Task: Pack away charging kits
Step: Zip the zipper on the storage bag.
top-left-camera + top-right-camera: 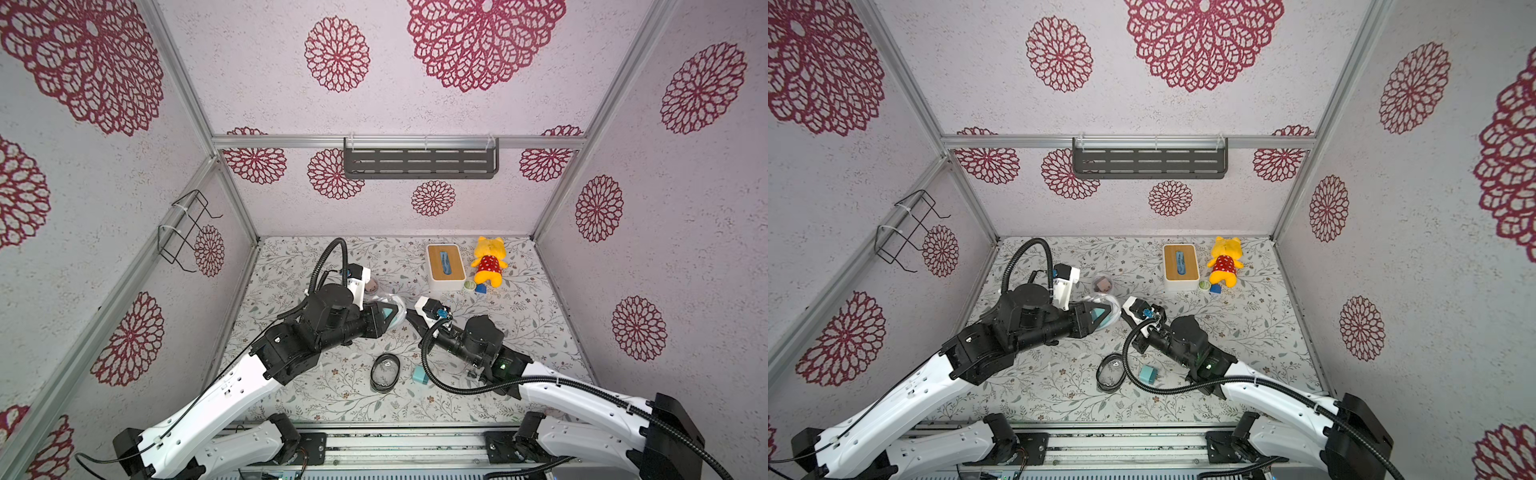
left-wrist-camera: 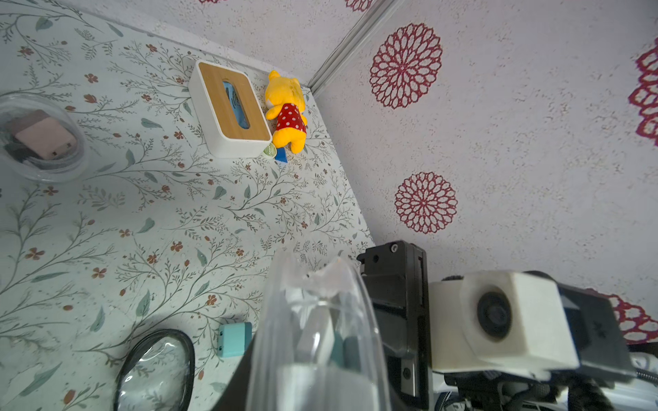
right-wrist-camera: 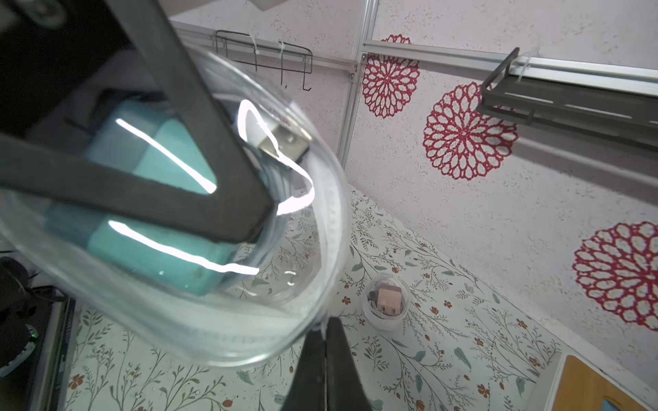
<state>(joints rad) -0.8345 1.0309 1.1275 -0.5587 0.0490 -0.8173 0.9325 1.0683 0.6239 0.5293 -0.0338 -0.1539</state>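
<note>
A clear oval case (image 1: 397,308) (image 3: 313,249) hangs above the table's middle with my left gripper (image 1: 388,316) shut on it. Inside it lie a teal charger (image 3: 153,220) and a pale coiled cable whose USB plug (image 3: 285,142) shows. My right gripper (image 3: 325,322) (image 1: 409,313) is shut, its tips pinching a small pale bit at that case's edge. The pink charger sits in a closed clear case (image 1: 372,286) (image 3: 386,300) on the table behind. Near the front lie an open dark-rimmed clear case (image 1: 385,372) (image 2: 156,370) and a loose teal charger (image 1: 420,374) (image 2: 233,340).
A white box with a wooden top (image 1: 445,266), a yellow plush (image 1: 488,262), a dark-blue block (image 1: 481,289) and a small green round thing (image 1: 469,285) stand at the back right. A wire rack (image 1: 187,228) hangs on the left wall, a dark shelf (image 1: 419,160) on the back wall.
</note>
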